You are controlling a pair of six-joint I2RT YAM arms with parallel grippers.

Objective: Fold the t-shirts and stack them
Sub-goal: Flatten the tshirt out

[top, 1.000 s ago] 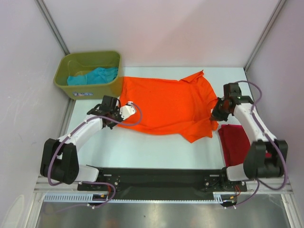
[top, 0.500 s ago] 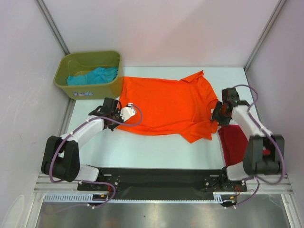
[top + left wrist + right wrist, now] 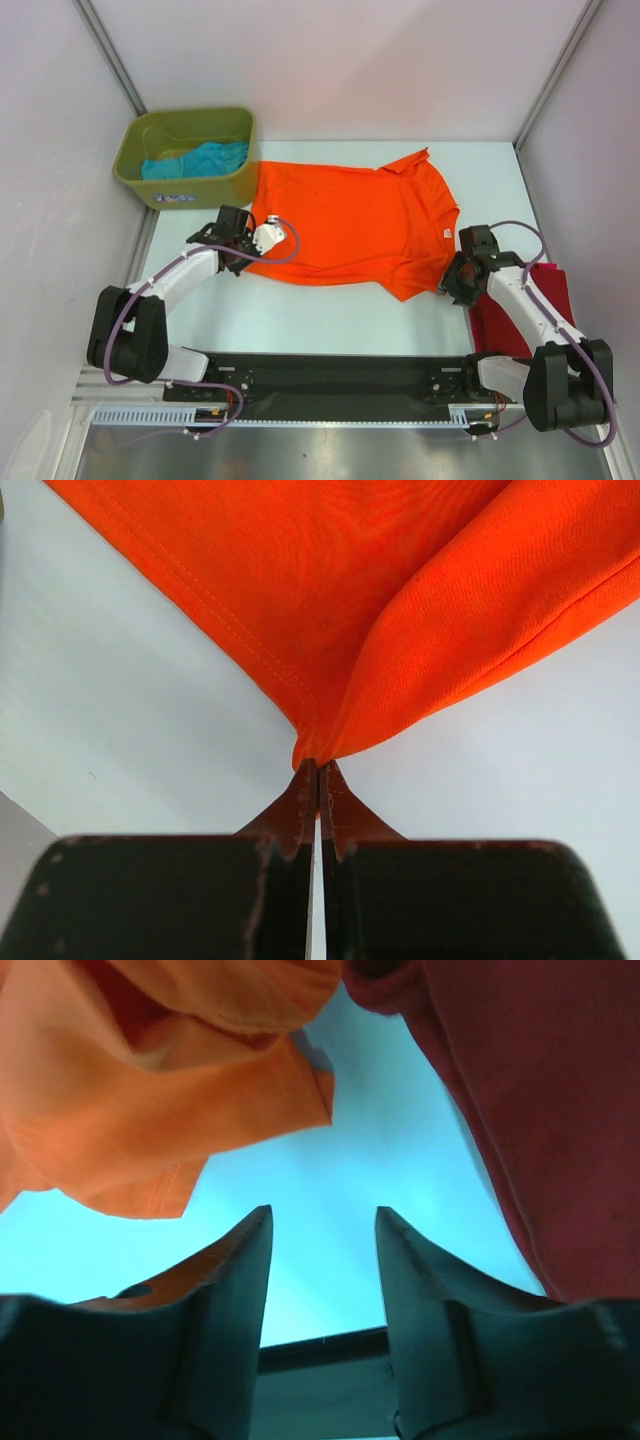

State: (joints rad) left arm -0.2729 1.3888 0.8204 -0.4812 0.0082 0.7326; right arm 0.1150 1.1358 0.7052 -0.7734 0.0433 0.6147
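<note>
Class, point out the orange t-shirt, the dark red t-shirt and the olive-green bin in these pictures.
orange t-shirt (image 3: 350,215), top external view, middle of its body.
dark red t-shirt (image 3: 520,1110), right wrist view, broad cloth at the right.
olive-green bin (image 3: 200,188), top external view, its near wall.

Table open along near edge; bin blocks far-left; red t-shirt probably crowds right.

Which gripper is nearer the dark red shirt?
Right. The right gripper sits open at the left edge of the dark red shirt; the left gripper is far across, shut on a corner of the orange shirt.
</note>
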